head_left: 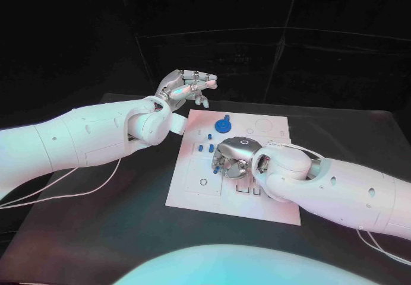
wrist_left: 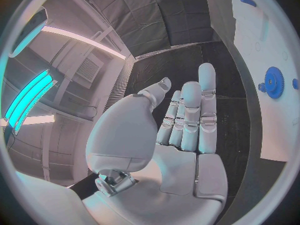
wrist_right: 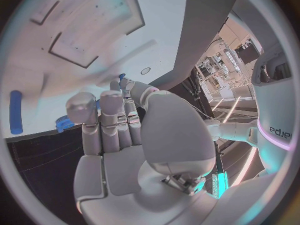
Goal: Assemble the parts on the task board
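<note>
The white task board (head_left: 265, 196) lies in the middle of the table. A blue gear (head_left: 223, 125) stands near its far edge, with several small blue parts (head_left: 206, 147) a little nearer. My right hand (head_left: 233, 159) is low over the board's middle, fingers bent down toward it. A small blue part (wrist_right: 62, 124) is held between the fingertips, nothing sits in the palm, and a blue peg (wrist_right: 15, 112) lies farther off. My left hand (head_left: 184, 86) is raised beyond the board's far left corner, fingers straight and holding nothing. The left wrist view shows the gear (wrist_left: 273, 81) past that hand (wrist_left: 187, 125).
The board has printed outlines and recesses (head_left: 246, 191) on its near half and round ones (head_left: 265, 126) at the far right. White cables (head_left: 85, 184) trail over the black table at the left. Bare table surrounds the board.
</note>
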